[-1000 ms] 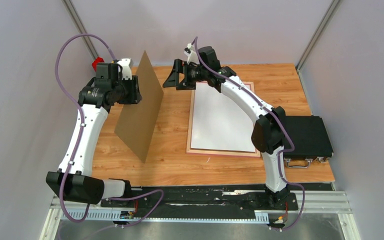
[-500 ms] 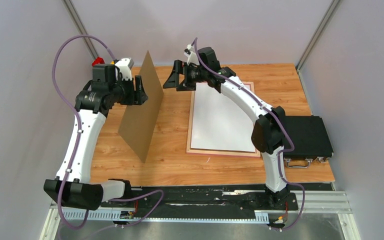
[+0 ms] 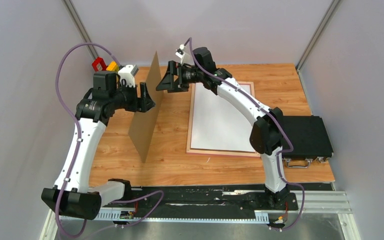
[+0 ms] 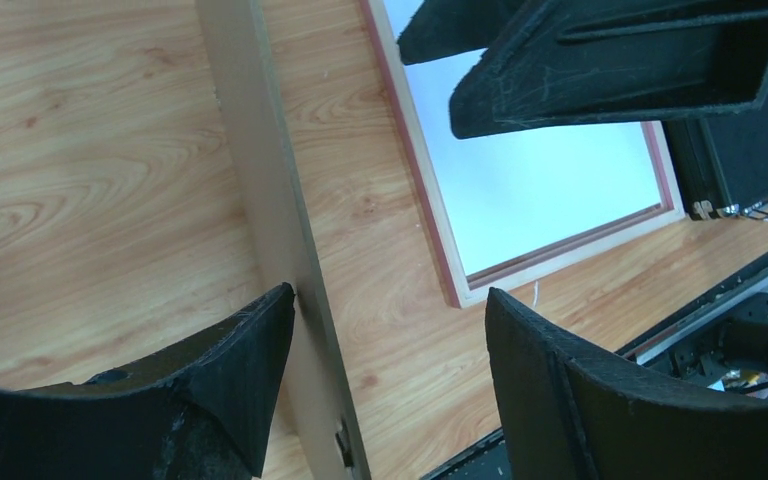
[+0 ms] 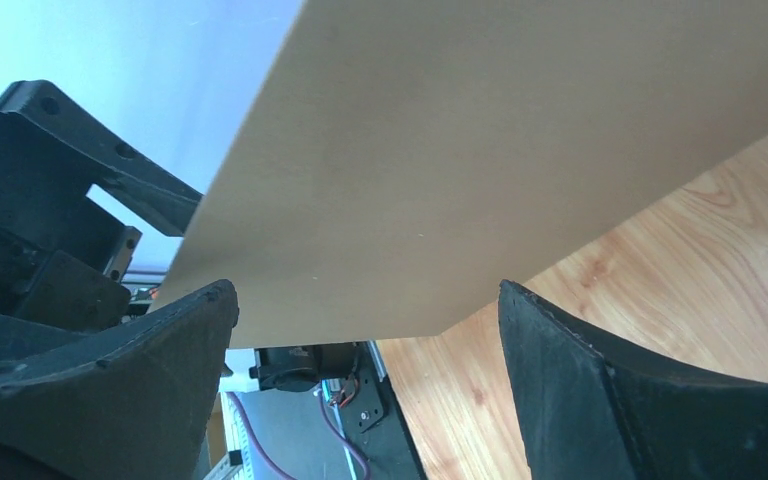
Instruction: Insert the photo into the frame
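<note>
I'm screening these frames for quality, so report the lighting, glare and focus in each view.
Top external: even, soft light, sharp throughout. Left wrist: the left pincer's fingers are soft and dark, and the white sheet in the frame is tinted blue. Right wrist: the backing board fills the view, and the top-left corner is blown out.

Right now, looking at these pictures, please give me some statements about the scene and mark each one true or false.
1. The brown board stands upright between the two arms. True.
2. The frame is lifted off the table. False: it lies flat on it.
3. The left gripper and the right gripper are both open. True.
4. The black case lies left of the frame. False: it lies at the frame's right.
</note>
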`<state>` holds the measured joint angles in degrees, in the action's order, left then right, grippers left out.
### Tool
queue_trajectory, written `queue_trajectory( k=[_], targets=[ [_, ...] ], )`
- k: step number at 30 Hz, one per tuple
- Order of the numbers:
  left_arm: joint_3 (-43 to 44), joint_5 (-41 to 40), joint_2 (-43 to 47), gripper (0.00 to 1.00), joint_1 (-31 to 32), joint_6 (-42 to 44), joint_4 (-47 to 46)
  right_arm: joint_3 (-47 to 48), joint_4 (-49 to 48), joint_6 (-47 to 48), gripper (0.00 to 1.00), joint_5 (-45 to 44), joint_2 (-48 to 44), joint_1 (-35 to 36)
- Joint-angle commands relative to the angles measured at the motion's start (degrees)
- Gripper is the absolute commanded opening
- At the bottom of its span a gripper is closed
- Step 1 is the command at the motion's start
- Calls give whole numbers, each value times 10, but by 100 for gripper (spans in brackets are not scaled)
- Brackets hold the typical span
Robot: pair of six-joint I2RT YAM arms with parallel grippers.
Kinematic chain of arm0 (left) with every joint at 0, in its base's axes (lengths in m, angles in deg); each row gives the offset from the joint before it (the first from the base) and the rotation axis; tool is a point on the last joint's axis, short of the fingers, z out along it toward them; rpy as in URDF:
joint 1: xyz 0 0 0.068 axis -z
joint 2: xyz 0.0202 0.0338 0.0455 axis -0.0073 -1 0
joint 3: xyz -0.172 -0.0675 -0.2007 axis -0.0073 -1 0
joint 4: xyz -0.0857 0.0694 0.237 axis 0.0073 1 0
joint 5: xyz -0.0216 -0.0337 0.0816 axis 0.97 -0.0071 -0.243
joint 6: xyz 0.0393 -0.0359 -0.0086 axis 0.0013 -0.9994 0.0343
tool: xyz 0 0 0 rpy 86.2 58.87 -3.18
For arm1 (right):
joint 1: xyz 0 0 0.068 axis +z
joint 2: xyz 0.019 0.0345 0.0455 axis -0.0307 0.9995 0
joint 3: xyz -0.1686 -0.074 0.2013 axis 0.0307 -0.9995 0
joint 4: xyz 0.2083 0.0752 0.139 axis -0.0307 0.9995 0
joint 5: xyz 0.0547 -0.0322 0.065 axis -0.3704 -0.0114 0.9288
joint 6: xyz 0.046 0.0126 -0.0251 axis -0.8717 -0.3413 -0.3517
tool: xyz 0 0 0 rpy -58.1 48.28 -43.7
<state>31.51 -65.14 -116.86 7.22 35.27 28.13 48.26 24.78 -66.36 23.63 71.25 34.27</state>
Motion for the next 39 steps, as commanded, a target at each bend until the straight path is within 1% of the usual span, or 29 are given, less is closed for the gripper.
queue_trajectory(
  k=[1, 9, 17, 26, 34, 37, 39],
  targets=[
    [-11, 22, 37, 79, 9, 2, -26, 34, -47, -17, 100, 36, 6, 11],
    [-24, 37, 60, 80, 10, 2, -29, 28, -72, -29, 100, 59, 6, 15],
    [-27, 27, 75, 81, 10, 6, -31, -10, -73, -35, 100, 44, -7, 15],
    [-17, 15, 80, 83, 10, 20, -24, -33, -42, -24, 96, -6, -16, 16],
    [4, -39, 75, 86, 9, 38, -7, -86, -37, -5, 93, -34, -53, 6],
    [4, -48, 78, 86, 9, 40, -9, -110, -38, 3, 90, -45, -72, -1],
    [3, -52, 80, 87, 9, 40, -9, -128, -41, 8, 86, -48, -84, -5]
  ],
)
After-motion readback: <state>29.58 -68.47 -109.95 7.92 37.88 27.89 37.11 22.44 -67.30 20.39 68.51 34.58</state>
